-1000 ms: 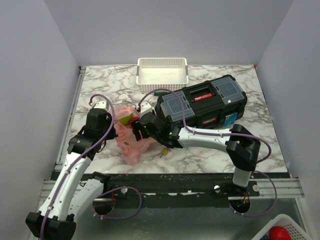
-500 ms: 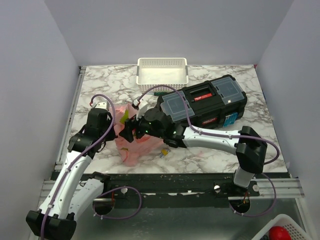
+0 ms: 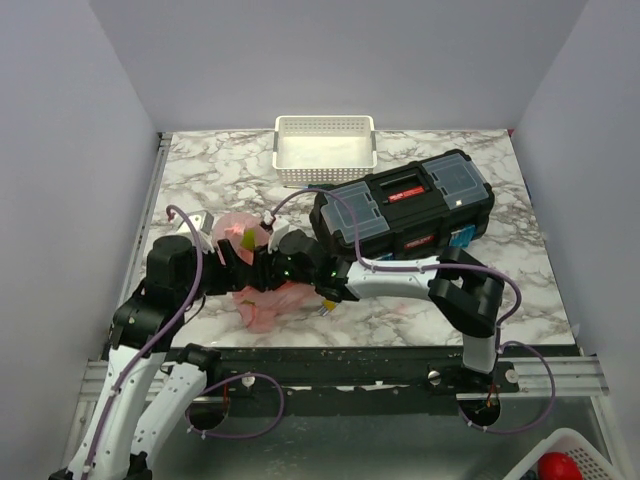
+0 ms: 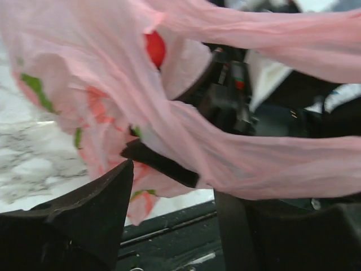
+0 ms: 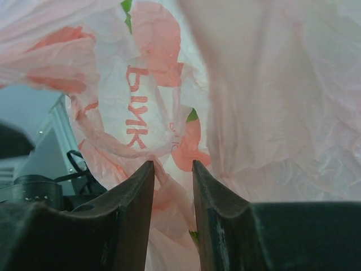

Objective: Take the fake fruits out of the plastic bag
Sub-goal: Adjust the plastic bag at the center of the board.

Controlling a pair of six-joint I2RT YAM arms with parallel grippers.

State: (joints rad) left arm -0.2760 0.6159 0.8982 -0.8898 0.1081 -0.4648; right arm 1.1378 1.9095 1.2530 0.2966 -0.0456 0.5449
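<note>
The pink plastic bag (image 3: 268, 303) lies crumpled at the front left of the table, between both grippers. A bright green fake fruit (image 3: 247, 238) shows at its upper edge. In the left wrist view a red fake fruit (image 4: 155, 48) shines through the bag's film (image 4: 254, 164). My left gripper (image 3: 228, 252) (image 4: 172, 195) is open, and the stretched film hangs just above its fingertips. My right gripper (image 3: 252, 268) (image 5: 172, 169) is pushed into the bag (image 5: 282, 113). Its jaws stand a narrow gap apart, with a twisted fold of film running between them.
A black toolbox (image 3: 405, 200) stands right of the bag, over the right arm. A white perforated basket (image 3: 325, 150) sits at the back. A small yellow clip (image 3: 326, 305) lies by the bag's right edge. The table's front edge is close below the bag.
My left gripper has opened and its arm has risen a little. My right gripper has pushed left into the bag while its jaws narrowed.
</note>
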